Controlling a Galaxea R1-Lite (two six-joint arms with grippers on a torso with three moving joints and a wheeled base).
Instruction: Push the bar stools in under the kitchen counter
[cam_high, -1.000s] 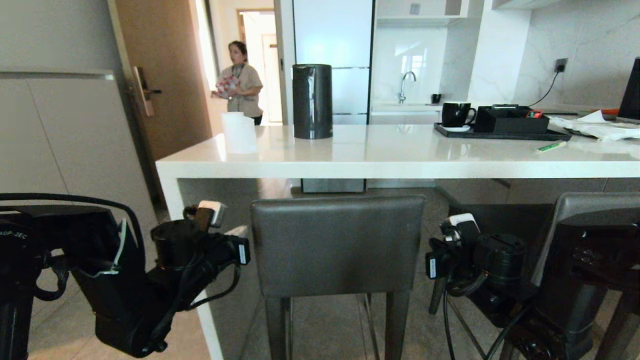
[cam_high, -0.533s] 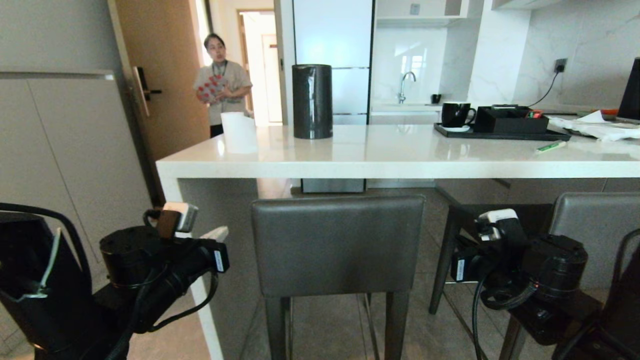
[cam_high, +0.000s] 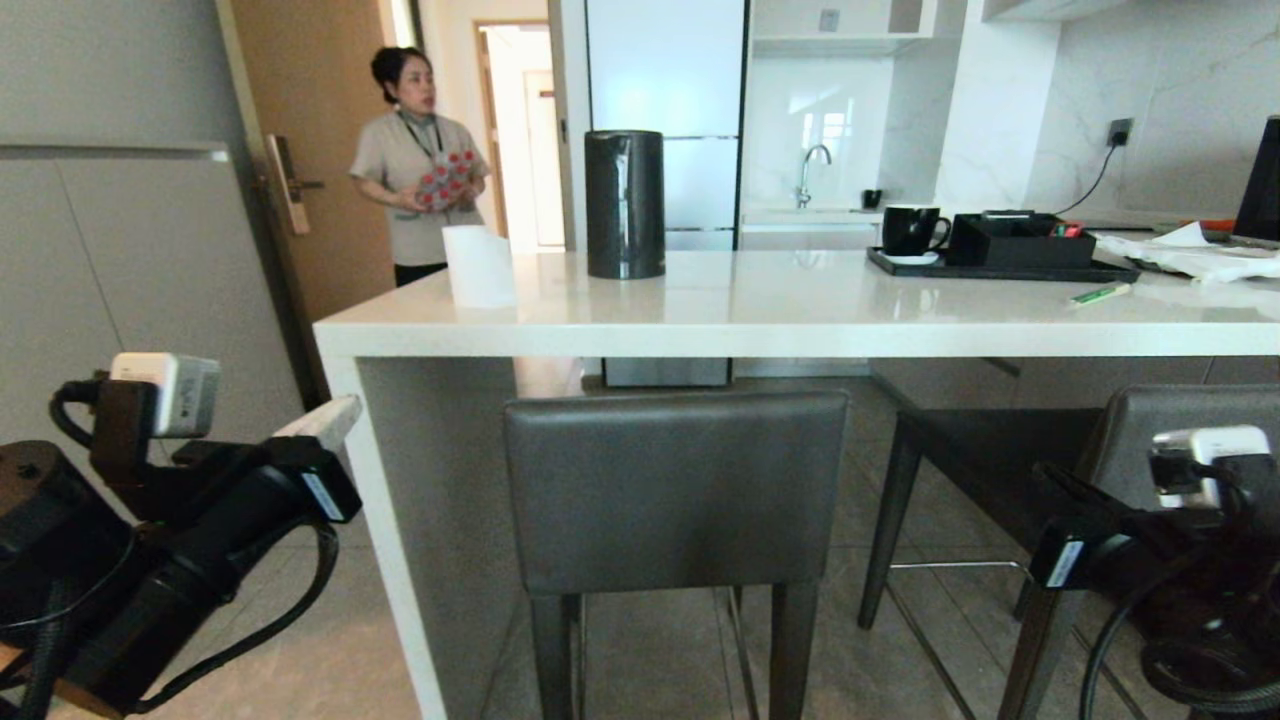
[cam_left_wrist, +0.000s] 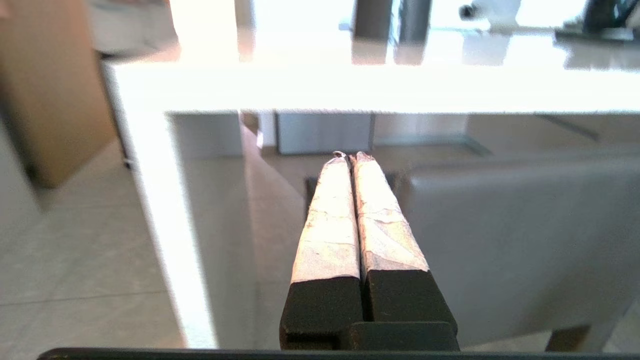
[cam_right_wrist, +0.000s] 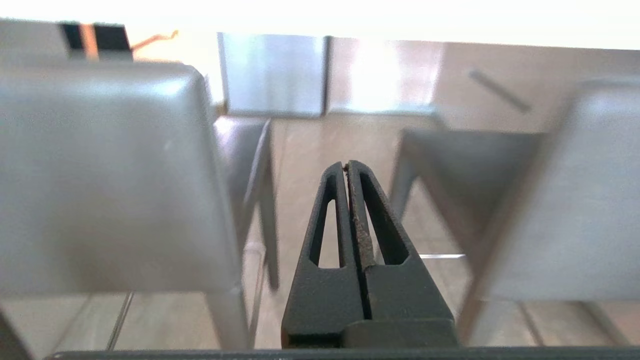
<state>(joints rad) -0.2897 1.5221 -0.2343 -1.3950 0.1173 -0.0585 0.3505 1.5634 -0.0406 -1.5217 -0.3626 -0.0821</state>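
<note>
Left gripper (cam_left_wrist: 350, 156): fingers together, holding nothing, counter (cam_high: 800, 335) edge ahead and above. Right gripper (cam_right_wrist: 347, 167): together, facing open floor between two stools (cam_high: 675, 490).

two bar stools (cam_high: 676, 490) (cam_high: 1150, 440), one kitchen counter (cam_high: 800, 335), one person (cam_high: 415, 165), one black mug (cam_high: 912, 229)

The left pincer (cam_left_wrist: 348, 156) points level toward the desk (cam_left_wrist: 350, 87), its two pale-wrapped fingers (cam_left_wrist: 327, 235) pressed flat together with nothing between them. Beyond the tips lies the shadowed space under the white slab top, whose white end panel (cam_left_wrist: 160, 215) drops to the tiled floor (cam_left_wrist: 75, 260). Beside the fingers stands the grey backrest of a bar stool (cam_left_wrist: 515, 240), apart from them. On the glossy top, a dark cylinder (cam_left_wrist: 382, 20) stands blurred and reflected.
</note>
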